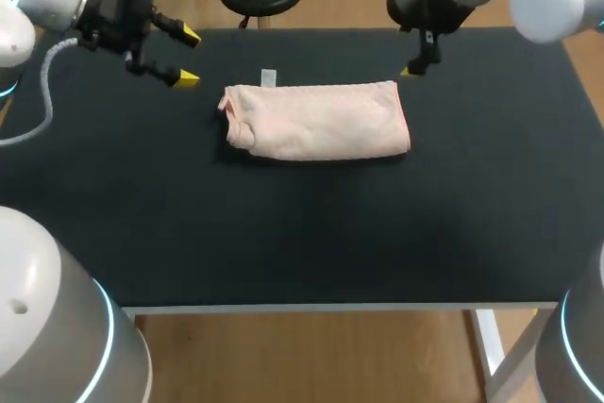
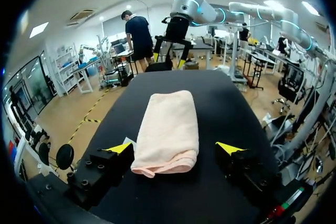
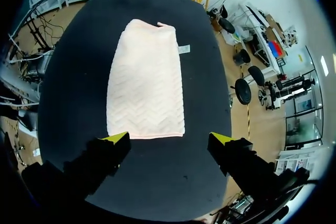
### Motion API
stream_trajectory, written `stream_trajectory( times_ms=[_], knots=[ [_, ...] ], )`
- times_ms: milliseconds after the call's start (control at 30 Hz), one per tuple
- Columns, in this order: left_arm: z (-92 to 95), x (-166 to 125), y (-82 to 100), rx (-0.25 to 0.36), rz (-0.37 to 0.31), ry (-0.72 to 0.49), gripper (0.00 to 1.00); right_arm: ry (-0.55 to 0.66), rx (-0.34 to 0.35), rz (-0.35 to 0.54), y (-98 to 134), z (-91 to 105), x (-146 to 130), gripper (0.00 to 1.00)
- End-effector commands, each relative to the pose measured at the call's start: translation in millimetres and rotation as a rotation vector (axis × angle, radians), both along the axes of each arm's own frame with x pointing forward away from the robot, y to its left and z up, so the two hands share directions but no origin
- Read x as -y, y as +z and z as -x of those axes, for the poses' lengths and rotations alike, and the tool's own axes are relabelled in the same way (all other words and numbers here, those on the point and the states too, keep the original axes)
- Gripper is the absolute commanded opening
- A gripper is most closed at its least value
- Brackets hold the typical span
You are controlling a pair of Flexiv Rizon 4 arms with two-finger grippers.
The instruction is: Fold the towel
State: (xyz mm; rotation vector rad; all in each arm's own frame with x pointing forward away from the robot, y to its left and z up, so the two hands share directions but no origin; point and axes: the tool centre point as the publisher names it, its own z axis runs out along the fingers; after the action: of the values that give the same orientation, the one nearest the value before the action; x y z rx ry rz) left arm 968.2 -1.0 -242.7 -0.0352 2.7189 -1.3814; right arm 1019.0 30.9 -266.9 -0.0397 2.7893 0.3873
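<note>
Towel (image 1: pixel 316 120): pale pink, lying as a folded oblong on the far middle of the black table (image 1: pixel 283 233), long side running left to right. The right short end is flat and square. The left short end is bunched, with a rolled lip and a loose flap. A small white label (image 1: pixel 269 76) sticks out from the towel's far edge, left of the middle.

Left hand (image 1: pixel 189 57): fingers apart, holding nothing, off the towel's left end and clear of it. The wrist view looks down the towel's length, the lumpy end nearest between the open fingers.

Right hand (image 3: pixel 168 140): fingers apart, empty, beside the far right corner, with the neat end just ahead of its tips.

Judgement: the fold looks largely done. What is left is either one more fold, end over end, or tidying the left end.

To do it well:
- Take every layer at a corner, not only the top ply.
- Come in low and flat to the table so the lower finger slides under the stack.
- Lift both corners of an end evenly.
- Lay the end down square on the opposite edge.
- Flatten the bunched left lip first, or it will be trapped as a ridge.
</note>
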Motion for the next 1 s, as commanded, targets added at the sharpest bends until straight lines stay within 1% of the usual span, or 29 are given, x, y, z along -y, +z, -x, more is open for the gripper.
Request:
stream_trajectory(
  times_ms=[33, 100, 133, 167, 833, 867, 900, 1000],
  knots=[
    [-1.2, 1.7, 0.3, -0.008, 0.009, -0.011, 1.00, 0.019, -0.002, -0.023, 1.3, 4.8, 10.1, 1.00],
    [-1.6, 5.1, 1.1, -0.017, 0.015, -0.017, 1.00, 0.068, -0.017, -0.045, 4.1, 6.5, 13.5, 1.00],
    [-2.6, 7.7, 1.3, -0.039, -0.003, -0.010, 1.00, 0.148, -0.040, -0.058, 6.2, 8.6, 14.4, 1.00],
    [-2.6, 7.7, 1.3, -0.039, -0.003, -0.010, 1.00, 0.259, -0.060, -0.066, 9.7, 12.7, 13.7, 1.00],
    [-2.6, 7.7, 1.3, -0.039, -0.003, -0.010, 1.00, 0.259, -0.060, -0.066, 9.7, 12.7, 13.7, 1.00],
    [-2.6, 7.7, 1.3, -0.039, -0.003, -0.010, 1.00, 0.206, -0.063, -0.124, 3.9, 12.6, 12.8, 1.00],
    [-2.6, 7.7, 1.3, -0.039, -0.003, -0.010, 1.00, 0.164, -0.052, -0.174, -0.3, 13.2, 12.3, 1.00],
    [-2.6, 7.7, 1.3, -0.039, -0.003, -0.010, 1.00, 0.028, 0.002, -0.292, -5.3, 11.3, 5.9, 1.00]
  ],
)
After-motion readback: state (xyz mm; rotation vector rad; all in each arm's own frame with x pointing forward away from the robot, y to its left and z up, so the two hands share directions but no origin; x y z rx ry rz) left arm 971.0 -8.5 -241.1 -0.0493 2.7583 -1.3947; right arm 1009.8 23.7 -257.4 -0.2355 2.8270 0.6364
